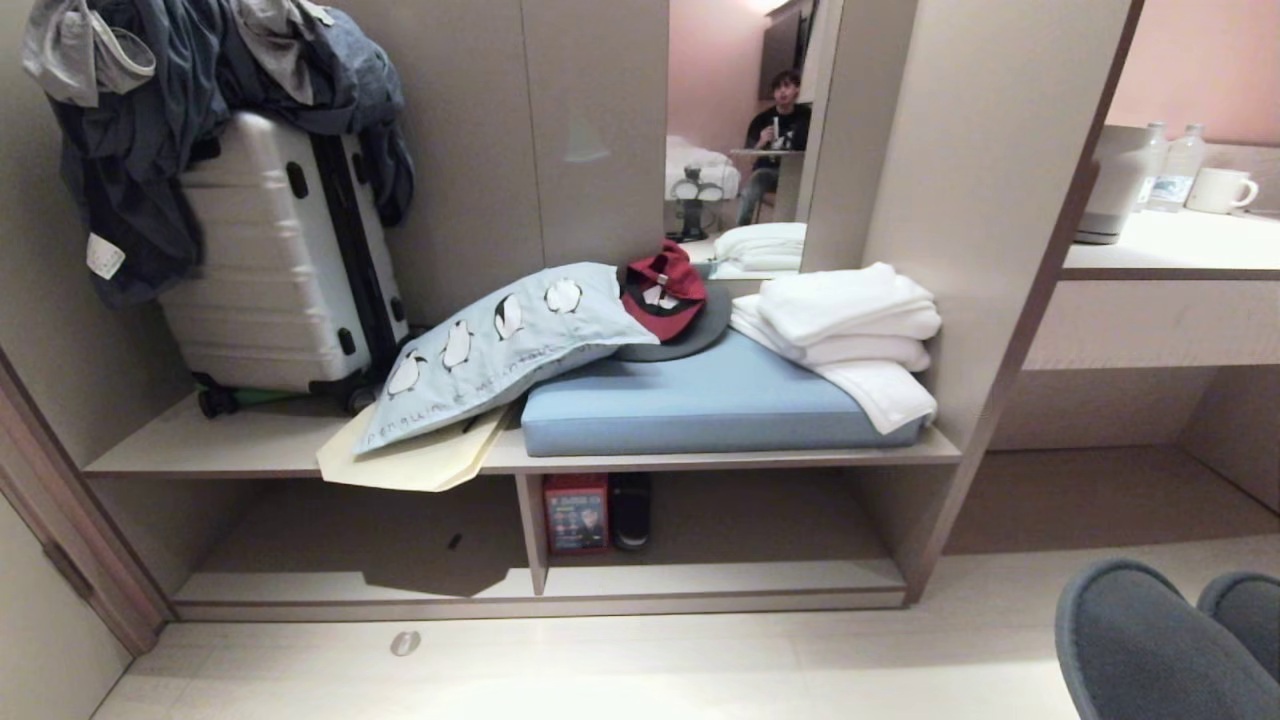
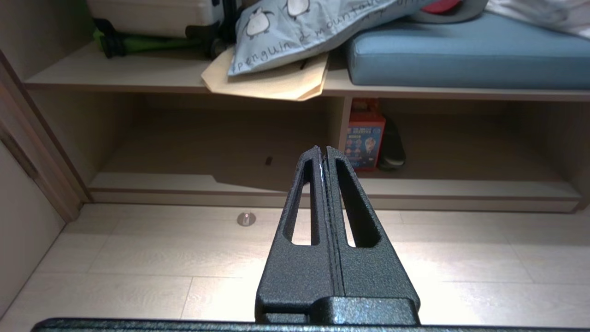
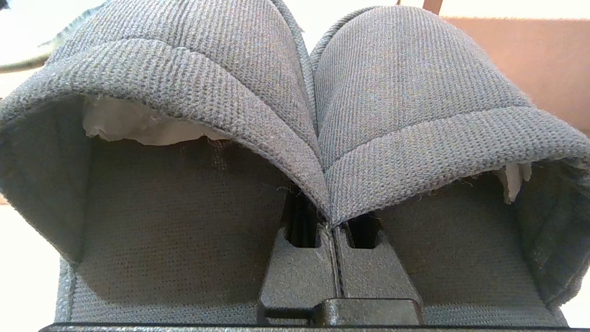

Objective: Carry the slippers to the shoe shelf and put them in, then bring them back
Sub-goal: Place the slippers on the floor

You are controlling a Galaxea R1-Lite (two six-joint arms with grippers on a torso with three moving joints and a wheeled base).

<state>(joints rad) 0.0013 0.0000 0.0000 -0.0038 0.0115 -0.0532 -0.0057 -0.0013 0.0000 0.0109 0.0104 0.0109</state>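
Right gripper (image 3: 333, 216): jaws pressed together on the touching inner edges of both slippers (image 3: 318, 120), toes pointing away; a pinch on thin fabric, so one could slide free.
Left gripper (image 2: 324, 150): closed, holding nothing, above the floor (image 2: 138, 258).
Slippers' place: low right in the head view, well apart from the shelf (image 1: 720, 578).
Shelf risk: red box (image 1: 576, 514) and black shoe (image 1: 631, 510) beside the divider could get knocked.
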